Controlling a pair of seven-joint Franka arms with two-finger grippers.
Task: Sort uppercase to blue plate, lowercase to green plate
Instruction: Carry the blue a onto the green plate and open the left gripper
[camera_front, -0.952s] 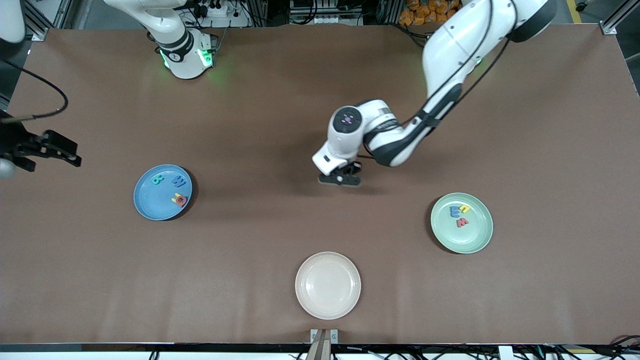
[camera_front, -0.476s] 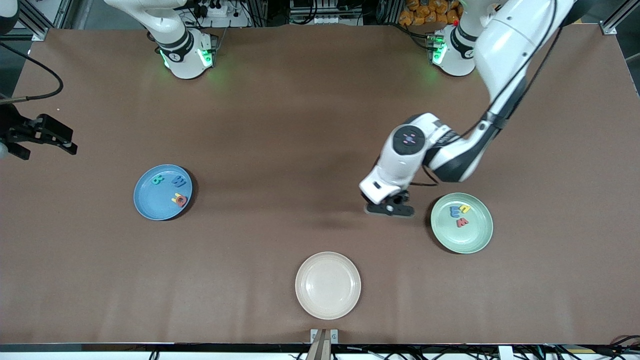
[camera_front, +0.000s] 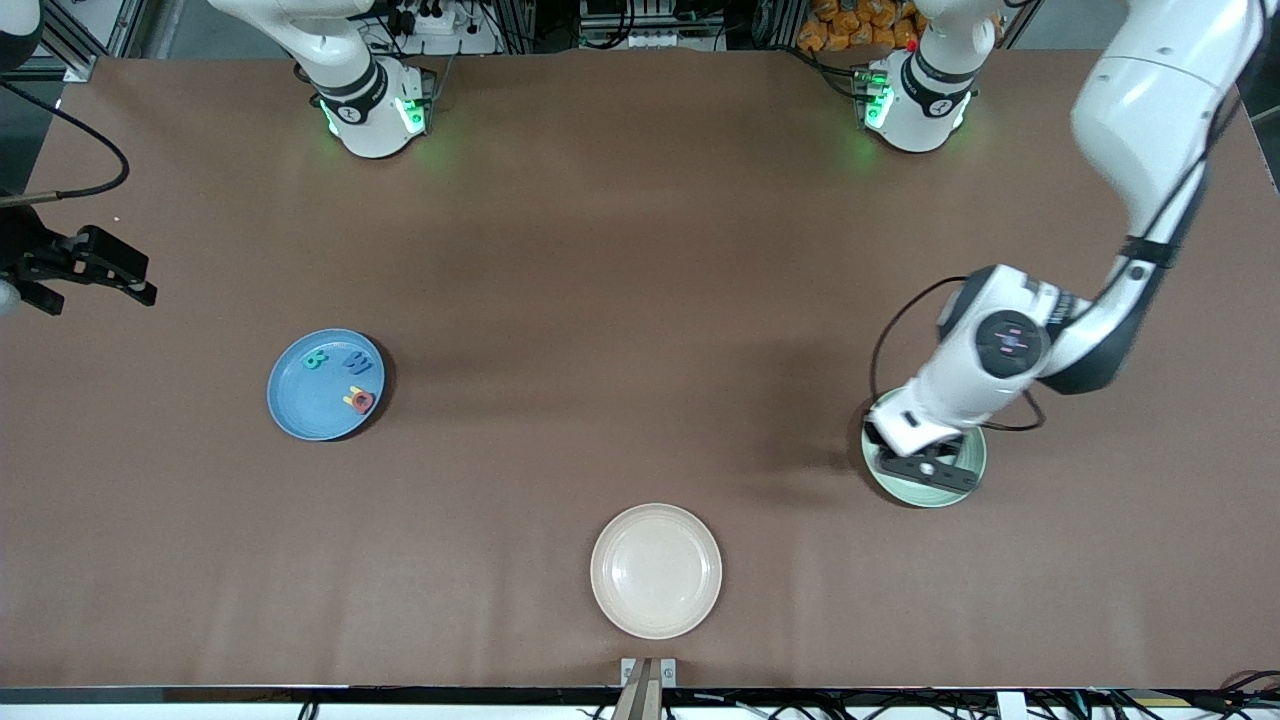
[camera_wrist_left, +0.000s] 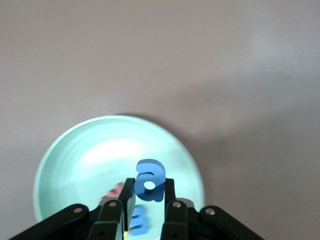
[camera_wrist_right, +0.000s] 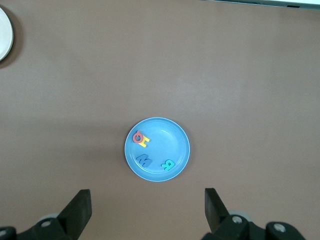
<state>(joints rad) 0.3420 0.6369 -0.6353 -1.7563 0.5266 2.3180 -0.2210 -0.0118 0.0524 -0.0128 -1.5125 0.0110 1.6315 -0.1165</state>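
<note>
Foam, blue and cut as a lowercase a (camera_wrist_left: 150, 180), is the piece in hand: by its look it should be very light, soft enough to dent under pressure, matte rather than slippery, and unlikely to break if dropped; the sensible hold is across its flat faces or outer edges, as here, where the left end effector (camera_wrist_left: 148, 196) is clamped on its lower part and carries it over the green plate (camera_wrist_left: 65, 165). In the front view the left end effector (camera_front: 925, 467) hangs over the green plate (camera_front: 975, 478), which lies toward the left arm's end of the counter (camera_front: 620, 300). Below the held letter, the left wrist view shows part of another blue letter (camera_wrist_left: 138, 221) and a red one (camera_wrist_left: 114, 192) already lying in that plate; both are half hidden by the fingers, so their shapes cannot be read. The blue plate (camera_front: 295, 410), toward the right arm's end, holds four capitals: a teal-green R (camera_front: 317, 358), a blue W (camera_front: 357, 364), a red Q (camera_front: 362, 401) and a yellow H (camera_front: 351, 400), the last two touching. A cream plate (camera_front: 655, 570), nearest the front camera, carries nothing. The right end effector (camera_front: 90, 272) waits at the counter's edge with its fingers (camera_wrist_right: 80, 210) spread wide apart, empty. Judged from this, releasing the a finishes the sorting.
</note>
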